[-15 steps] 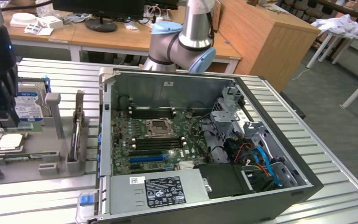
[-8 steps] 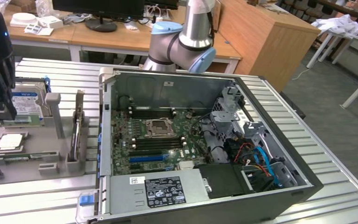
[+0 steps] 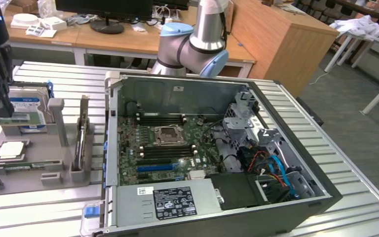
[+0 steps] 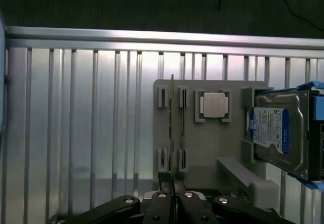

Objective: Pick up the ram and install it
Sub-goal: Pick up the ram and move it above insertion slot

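Note:
The ram [image 3: 15, 118] is a thin green stick held level above the grey holder tray [image 3: 51, 160] at the exterior view's left, in front of the hard drive. My black gripper [image 3: 4, 113] hangs over it, shut on the stick. In the wrist view the ram [image 4: 172, 128] runs edge-on as a thin line away from my gripper [image 4: 172, 197], lying over the tray's pairs of small slotted posts [image 4: 163, 97]. The fingers [image 4: 161, 204] press against it from both sides.
An open computer case [image 3: 114, 128] lies on the slatted metal table, with the motherboard [image 3: 196, 148], black memory slots [image 3: 160, 118] and CPU socket [image 3: 168, 132] exposed. The tray also carries a blue-labelled hard drive [image 4: 278, 133] and a processor chip [image 4: 212, 105]. The arm's base and shoulder stand behind the case.

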